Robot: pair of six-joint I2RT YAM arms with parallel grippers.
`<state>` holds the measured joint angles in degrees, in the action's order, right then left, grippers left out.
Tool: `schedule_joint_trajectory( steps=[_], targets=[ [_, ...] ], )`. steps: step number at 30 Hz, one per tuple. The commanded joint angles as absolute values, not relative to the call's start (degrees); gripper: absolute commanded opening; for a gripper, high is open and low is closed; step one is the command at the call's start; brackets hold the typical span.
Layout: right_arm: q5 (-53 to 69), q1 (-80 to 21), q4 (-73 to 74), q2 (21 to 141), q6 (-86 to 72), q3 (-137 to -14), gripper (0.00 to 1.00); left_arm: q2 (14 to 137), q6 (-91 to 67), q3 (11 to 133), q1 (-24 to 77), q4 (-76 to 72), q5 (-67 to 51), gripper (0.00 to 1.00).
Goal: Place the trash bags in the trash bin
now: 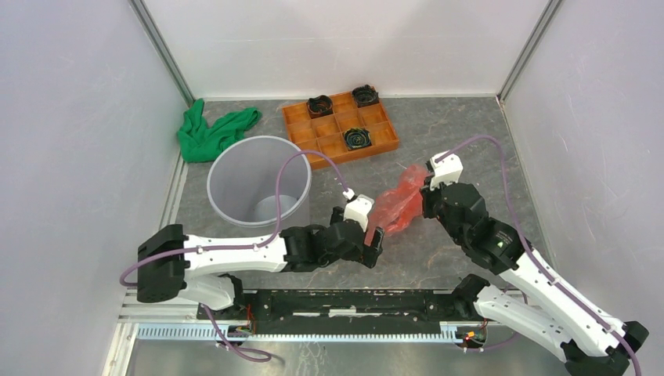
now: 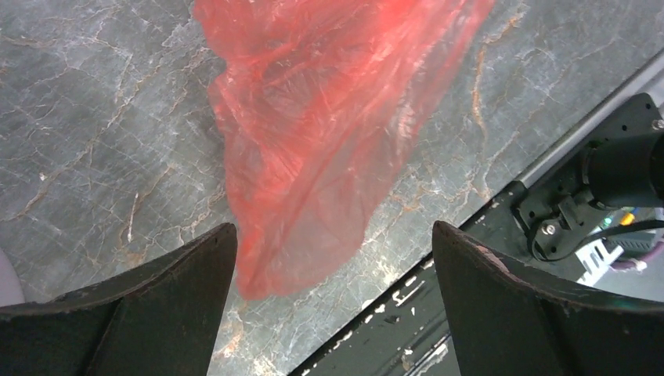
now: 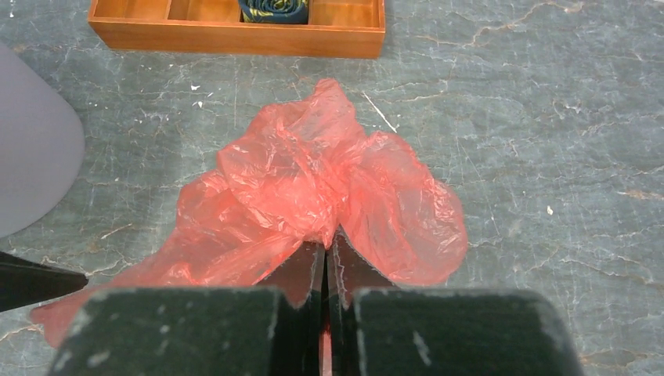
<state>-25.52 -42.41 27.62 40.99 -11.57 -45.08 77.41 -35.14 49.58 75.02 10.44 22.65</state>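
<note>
The right end effector (image 3: 325, 247) is seen w/ its fingers pressed together, pinching a gathered fold of the red-orange trash bag (image 3: 313, 180); crinkled film is bunched up just ahead of the fingertips and spread out to both sides. The left end effector (image 2: 333, 229) is spread wide, approx. as far as it goes, and nothing is held by it: in the left wrist view the bag's loose end is framed between the two dark fingers (image 2: 156, 290), no contact being visible. From the top view the bag is found right of centre on the grey marbled desk (image 1: 454, 133), stretched between the two end effectors; whether its lower end rests on the desk cannot be told. The light grey trash bin (image 1: 235, 188) is stood upright to the left of the bag, apart from it. Behind, an orange compartment tray (image 1: 376, 117) w/ dark rolled items (image 1: 357, 139) in three compartments is seen, and a green cloth (image 1: 211, 133) is bunched just beside the bin's far-left side.
</note>
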Motion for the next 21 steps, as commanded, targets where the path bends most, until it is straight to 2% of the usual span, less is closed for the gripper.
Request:
schedule_joint_trajectory(
  steps=[1, 3, 5, 9, 11, 13, 16, 21],
  targets=[
    [-24.24, -42.43, 26.72, 39.77, -8.98, -46.8, 0.02, 80.91, -33.02, 49.78, 73.7, 4.44, 25.71, 0.99],
    [-23.16, -42.43, 26.68, 39.7, -7.9, -47.1, 0.03, 82.81, -33.17, 50.7, 72.18, 4.98, 25.22, 0.92],
    [-22.16, -42.44, 26.75, 39.66, -7.42, -47.28, 0.05, 83.75, -34.15, 51.35, 71.22, 5.31, 25.14, 0.78],
    [-19.52, -42.37, 26.95, 40.03, -6.12, -47.11, 0.12, 82.75, -35.69, 52.45, 71.0, 7.02, 26.77, 0.3],
    [-18.09, -42.37, 27.44, 40.33, -5.6, -46.96, 0.18, 81.07, -36.61, 53.34, 70.96, 9.96, 28.29, 0.15],
    [-17.13, -42.38, 27.6, 40.54, -5.24, -46.32, 0.3, 78.65, -37.42, 53.52, 70.72, 12.24, 28.79, 0.08],
    [-16.3, -42.39, 26.62, 40.18, -5.28, -44.18, 0.55, 74.93, -38.58, 52.89, 70.08, 13.91, 27.14, 0.02],
    [-17.98, -42.39, 19.7, 37.93, -8.22, -37.9, 0.85, 70.05, -41.34, 49.75, 69.55, 12.29, 23.18, 0.02]
  ],
)
